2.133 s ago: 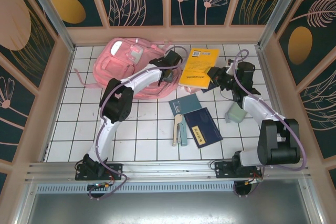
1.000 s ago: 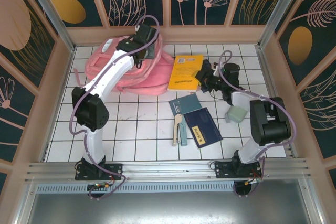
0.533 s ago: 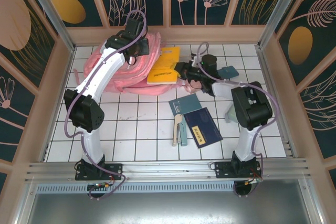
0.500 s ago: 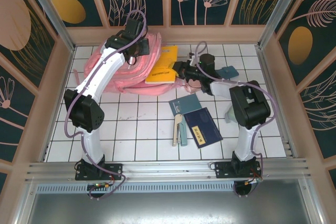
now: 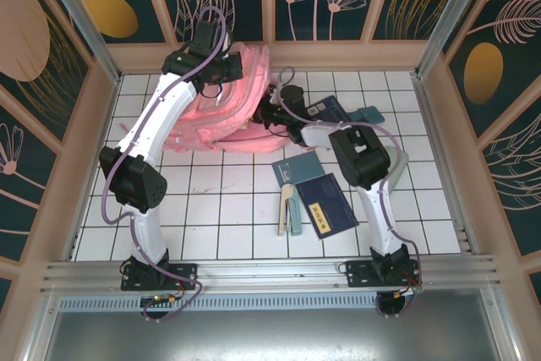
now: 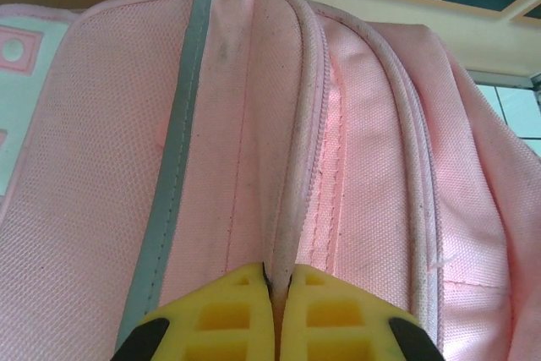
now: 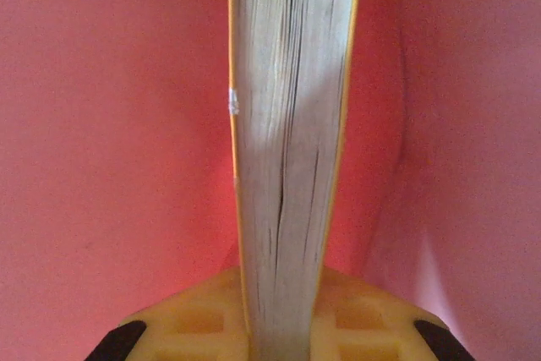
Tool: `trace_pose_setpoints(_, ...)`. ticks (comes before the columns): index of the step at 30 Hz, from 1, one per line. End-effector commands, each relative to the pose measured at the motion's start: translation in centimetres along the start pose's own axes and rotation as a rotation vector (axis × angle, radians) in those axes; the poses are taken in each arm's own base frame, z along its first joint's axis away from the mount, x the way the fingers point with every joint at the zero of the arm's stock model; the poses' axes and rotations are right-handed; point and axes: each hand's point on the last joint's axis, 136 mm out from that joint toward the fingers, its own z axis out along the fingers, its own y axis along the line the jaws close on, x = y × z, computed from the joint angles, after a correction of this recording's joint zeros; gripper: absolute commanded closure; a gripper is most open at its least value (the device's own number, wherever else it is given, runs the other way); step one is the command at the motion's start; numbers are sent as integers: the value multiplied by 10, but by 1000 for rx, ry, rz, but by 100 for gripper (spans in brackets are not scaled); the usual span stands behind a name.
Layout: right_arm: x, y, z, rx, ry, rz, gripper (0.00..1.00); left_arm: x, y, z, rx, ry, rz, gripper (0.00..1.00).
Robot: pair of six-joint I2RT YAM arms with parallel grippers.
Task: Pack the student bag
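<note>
The pink student bag (image 5: pixel 215 120) lies at the back left of the tiled table, its top flap pulled up. My left gripper (image 5: pixel 225 69) is shut on the bag's zip edge (image 6: pixel 292 209), the yellow fingers (image 6: pixel 228 310) pinching the seam. My right gripper (image 5: pixel 270 113) reaches into the bag's mouth from the right. In the right wrist view it (image 7: pixel 283 285) is shut on a yellow-covered book (image 7: pixel 287 124), page edges facing the camera, with pink bag lining (image 7: pixel 110 124) on both sides. In the top view the book is hidden inside the bag.
On the tiles in front lie a teal notebook (image 5: pixel 297 166), a dark blue booklet (image 5: pixel 327 205) and a beige-and-green stapler (image 5: pixel 289 209). Another dark blue book (image 5: pixel 334 108) and a teal item (image 5: pixel 368 115) lie at the back right. Wooden walls enclose the table.
The left gripper has raised the bag's edge up and back, standing the flap up. The right gripper has carried the yellow book leftward into the bag's mouth.
</note>
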Motion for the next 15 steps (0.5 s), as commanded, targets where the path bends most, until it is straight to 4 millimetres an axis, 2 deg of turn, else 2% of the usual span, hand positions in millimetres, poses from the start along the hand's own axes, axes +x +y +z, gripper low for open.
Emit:
trace_pose_setpoints(1,4,41,29,-111,6,-45,100,-47,-36,-33,148,-161,-23,100)
trace_pose_setpoints(4,8,30,50,-75,20,-49,100,-46,-36,-31,149,-156,-32,100)
trace_pose_setpoints(7,9,18,65,-46,13,-40,100,-46,-37,-31,163,-155,-40,100)
trace_pose_setpoints(15,7,2,100,3,-5,-39,100,-45,-44,-30,209,-155,-74,100)
